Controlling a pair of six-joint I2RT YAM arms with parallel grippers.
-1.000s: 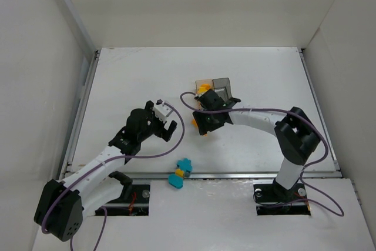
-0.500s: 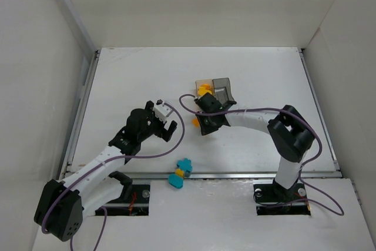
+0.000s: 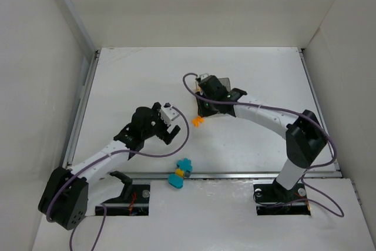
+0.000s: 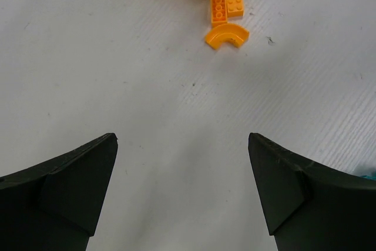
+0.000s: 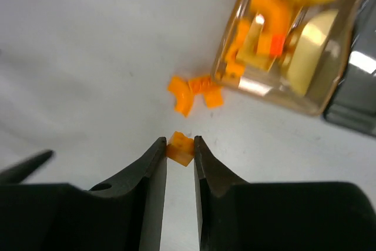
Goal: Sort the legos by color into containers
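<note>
My right gripper (image 5: 180, 140) is shut on a small orange lego (image 5: 180, 149) and holds it well above the table. Three more orange legos (image 5: 194, 94) lie past it, next to the amber container (image 5: 235, 57), which has orange and yellow pieces inside. The grey container (image 5: 358, 101) adjoins it on the right. From above, the right gripper (image 3: 204, 109) hangs over the containers' near side, and the grey container (image 3: 225, 80) peeks out behind the wrist. My left gripper (image 4: 182, 140) is open over bare table, with two orange bricks (image 4: 225, 7) and an orange arch (image 4: 227, 34) ahead of it.
A cluster of teal and yellow legos (image 3: 181, 173) lies at the table's front edge between the arm bases. The loose orange legos (image 3: 198, 120) sit between the two grippers, with the left gripper (image 3: 171, 124) just to their left. White walls enclose the table on three sides.
The right gripper has closed on an orange lego and drawn back from the loose pieces toward the containers. The left arm has shifted slightly to the right.
</note>
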